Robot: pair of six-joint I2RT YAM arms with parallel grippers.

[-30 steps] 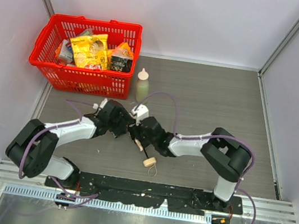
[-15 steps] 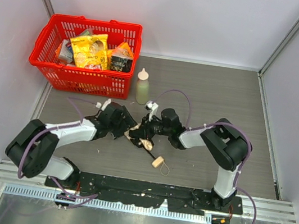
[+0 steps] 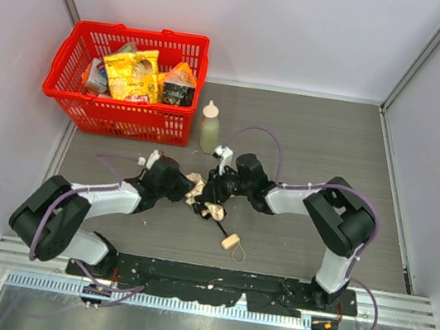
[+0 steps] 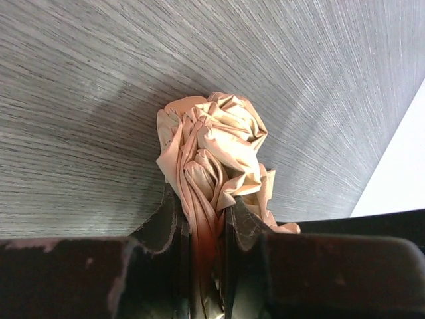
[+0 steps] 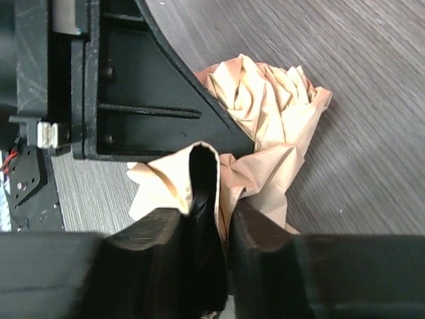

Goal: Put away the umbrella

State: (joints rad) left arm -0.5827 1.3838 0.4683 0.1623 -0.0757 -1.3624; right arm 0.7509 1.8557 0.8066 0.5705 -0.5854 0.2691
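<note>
Both claws had crowded onto one spot since a second earlier: the left claw [image 4: 202, 207] had snapped down from wide apart, the right wrist had rolled over, and the small pale knob handle [image 3: 230, 241] had slid a touch to the right on the grey wood-grain table [image 3: 316, 138]. And there it lay, the beige fabric compact umbrella [image 3: 199, 193], near the middle of the table between the two wrists, its canopy scrunched into a loose ball. The left claw was clenched on a pinched pleat of that cloth, squeezed thin between the fingers and blooming out above them in the wrist view. The right claw [image 5: 211, 209] was clamped too, on a fold of the same canopy just beside the left claw's black body; something dark ran inside that fold, perhaps the shaft, though that could not be told. The thin black shaft [image 3: 219, 225] trailed toward the near edge, with the knob and its cord loop [image 3: 238, 254] lying free on the table. Two grips this close looked like an effort to gather the slack cloth for bundling, and with the canopy so untidy the job seemed far from done. The red plastic basket [image 3: 126, 121] of snack packets and the pale green squeeze bottle [image 3: 209, 130] stood apart at the back.
</note>
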